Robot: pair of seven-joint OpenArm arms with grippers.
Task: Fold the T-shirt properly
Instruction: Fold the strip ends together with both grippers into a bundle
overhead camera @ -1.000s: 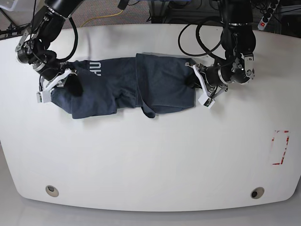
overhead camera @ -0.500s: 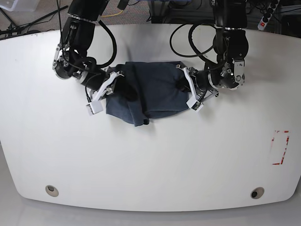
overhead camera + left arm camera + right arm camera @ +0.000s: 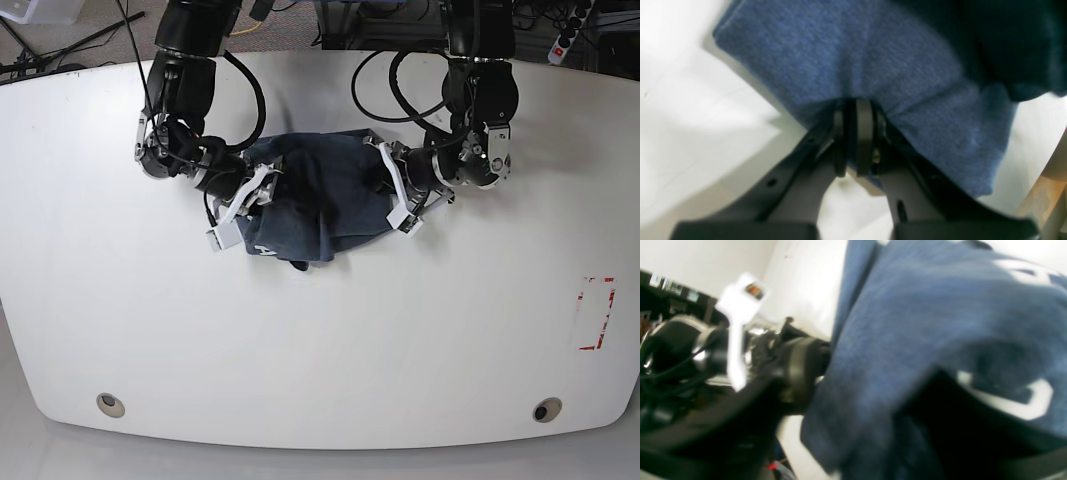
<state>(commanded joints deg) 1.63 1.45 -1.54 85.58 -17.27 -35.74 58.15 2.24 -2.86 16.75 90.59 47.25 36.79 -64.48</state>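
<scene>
One end pinched: left gripper clenched on T-shirt (image 3: 320, 195), right gripper open; risk of bunching into lopsided fold on table (image 3: 320, 340).

Bright, even overhead light; sharp base view, soft wrist views.

The glossy white tabletop (image 3: 320, 330) shows mild glare and curves at the base view's edges. Both wrist views are blurred: the dark blue heathered cotton T-shirt (image 3: 880, 66) loses its weave, its white lettering smears, and deep shadow fills the right wrist view's lower corner.
</scene>
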